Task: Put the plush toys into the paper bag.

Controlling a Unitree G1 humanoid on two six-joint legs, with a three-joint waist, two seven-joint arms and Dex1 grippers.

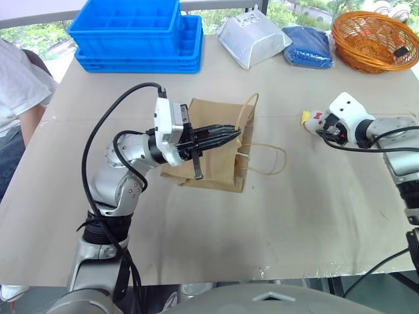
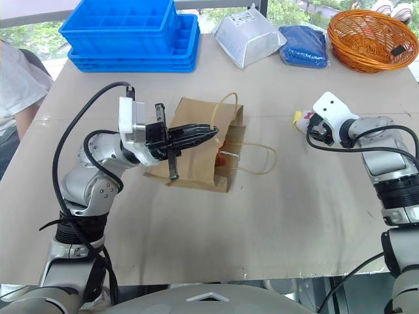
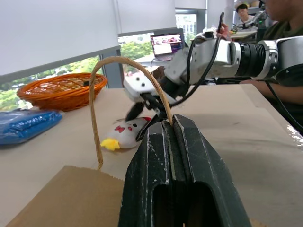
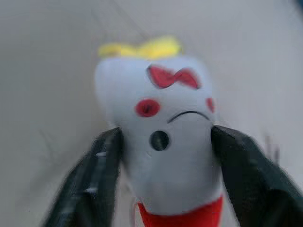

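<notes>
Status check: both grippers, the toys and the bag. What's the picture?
Left gripper shut on bag handle. Right gripper straddles white toy on table. Nothing in the way.

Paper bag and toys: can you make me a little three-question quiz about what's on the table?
1. True or false: the white plush toy is already inside the paper bag.
2. What colour is the basket? A blue, B orange, C green.
3. Fill in: the left gripper has its jaws shut on the bag's cord ____.
Key: 1 false; 2 B; 3 handle.
</notes>
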